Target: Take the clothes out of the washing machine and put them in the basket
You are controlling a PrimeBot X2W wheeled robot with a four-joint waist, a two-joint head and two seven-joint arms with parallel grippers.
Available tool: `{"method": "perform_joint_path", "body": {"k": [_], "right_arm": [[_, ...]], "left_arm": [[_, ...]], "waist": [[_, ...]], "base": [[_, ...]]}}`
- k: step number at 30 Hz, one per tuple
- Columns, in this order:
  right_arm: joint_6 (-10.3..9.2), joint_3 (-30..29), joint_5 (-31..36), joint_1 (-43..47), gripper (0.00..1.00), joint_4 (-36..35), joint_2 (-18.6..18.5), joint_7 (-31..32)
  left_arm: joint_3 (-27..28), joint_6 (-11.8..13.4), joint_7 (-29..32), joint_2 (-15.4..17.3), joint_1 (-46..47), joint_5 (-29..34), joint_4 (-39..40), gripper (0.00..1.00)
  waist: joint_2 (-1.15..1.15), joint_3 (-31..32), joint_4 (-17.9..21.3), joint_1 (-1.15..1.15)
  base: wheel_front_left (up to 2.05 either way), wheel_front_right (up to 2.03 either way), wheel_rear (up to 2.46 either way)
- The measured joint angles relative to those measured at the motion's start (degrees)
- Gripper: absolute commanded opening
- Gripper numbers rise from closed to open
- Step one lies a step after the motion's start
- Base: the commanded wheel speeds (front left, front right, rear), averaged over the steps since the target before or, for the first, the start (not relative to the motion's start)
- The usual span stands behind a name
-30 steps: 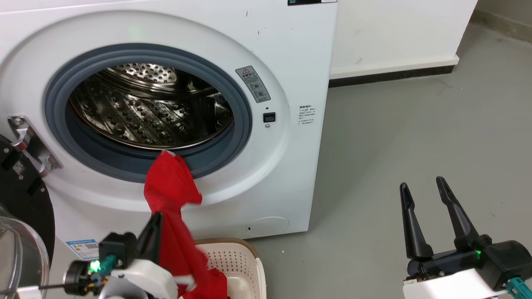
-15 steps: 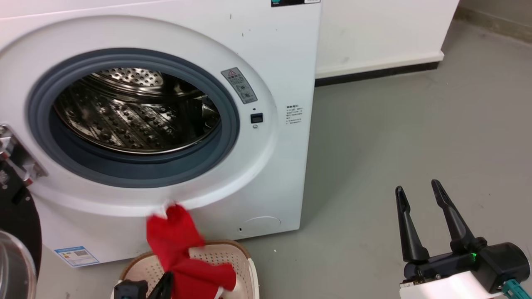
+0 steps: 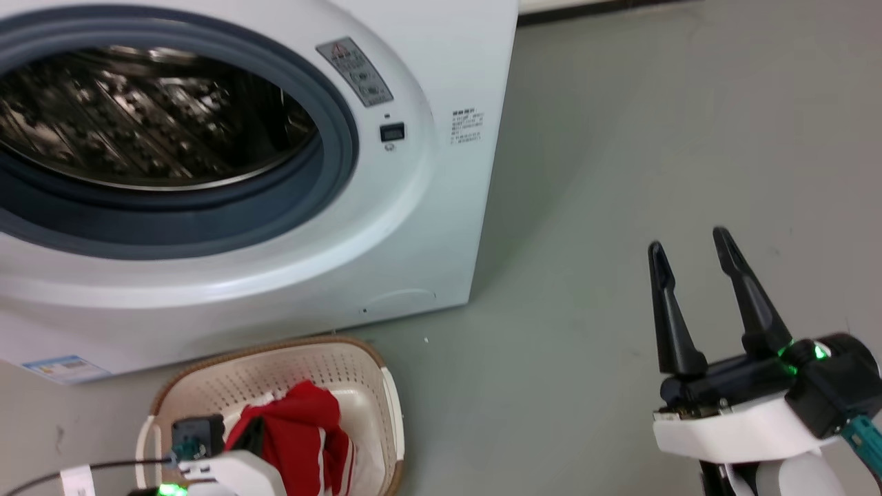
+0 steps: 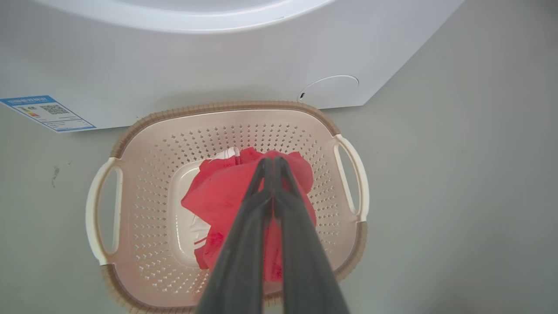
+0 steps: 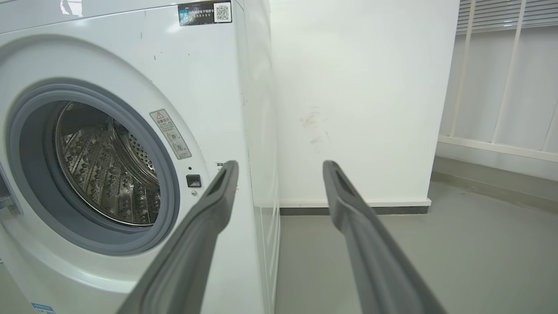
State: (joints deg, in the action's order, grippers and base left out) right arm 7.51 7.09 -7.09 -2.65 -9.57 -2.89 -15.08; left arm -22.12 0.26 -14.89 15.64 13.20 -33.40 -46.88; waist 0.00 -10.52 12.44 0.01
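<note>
Over the basket (image 4: 218, 107) on grey floor (image 3: 620, 138), left hand (image 4: 272, 160) pinches clothes (image 4: 218, 196); right hand (image 3: 687, 238) spread wide.

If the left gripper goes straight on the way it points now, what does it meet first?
The left gripper is shut on the red jersey; below that, probably the basket bottom.

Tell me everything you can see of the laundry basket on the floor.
The basket is cream plastic with rounded corners, walls full of small holes, a brown woven-look rim and a slot handle on two sides. It stands upright on the grey floor, just in front of the washing machine. The red jersey lies bunched inside it, and the left tool, shut on that jersey, reaches down into it.
</note>
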Motion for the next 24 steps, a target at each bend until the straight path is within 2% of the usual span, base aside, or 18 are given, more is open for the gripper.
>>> {"method": "perform_joint_path", "body": {"k": [6, 15, 24], "right_arm": [[0.0, 0.7, -1.1, -5.2, 1.0, -1.0, 0.0, 0.0], [0.0, 0.9, -1.6, -11.0, 1.0, -2.0, 0.0, 0.0], [0.0, 0.6, -2.9, -14.1, 1.0, -3.0, 0.0, 0.0]], "left_arm": [[2.1, -0.8, -0.2, 0.0, 8.0, 0.7, -7.2, 0.0], [1.6, -1.3, 0.1, 0.9, 19.4, 2.1, -19.3, 0.0], [1.8, -0.7, 0.6, 0.9, 25.7, 1.6, -24.8, 0.0]], "waist": [[0.0, -7.8, 1.1, 0.0], [0.0, -19.6, 2.0, 0.01], [0.0, -28.9, 2.7, 0.0]], "base": [[0.0, 0.0, 0.0], [0.0, 0.0, 0.0], [0.0, 0.0, 0.0]]}}
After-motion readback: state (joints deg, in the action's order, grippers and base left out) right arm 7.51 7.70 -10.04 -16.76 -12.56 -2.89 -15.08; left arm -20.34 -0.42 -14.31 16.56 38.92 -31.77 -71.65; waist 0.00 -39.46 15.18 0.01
